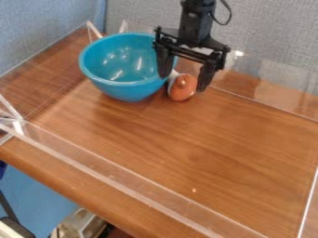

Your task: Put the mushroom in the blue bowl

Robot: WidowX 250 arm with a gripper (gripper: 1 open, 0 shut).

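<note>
The mushroom (181,89) lies on the wooden table just right of the blue bowl (121,66), its orange-brown cap showing. The bowl stands at the back left, glossy inside and with nothing in it. My gripper (187,76) hangs straight over the mushroom with its black fingers spread wide, one finger (165,72) by the bowl's rim and the other on the mushroom's right. The jaws are open and straddle the mushroom without closing on it.
Clear acrylic walls (267,70) ring the wooden table (187,149). The front wall runs along the near edge. A blue-grey fabric backdrop stands behind the bowl.
</note>
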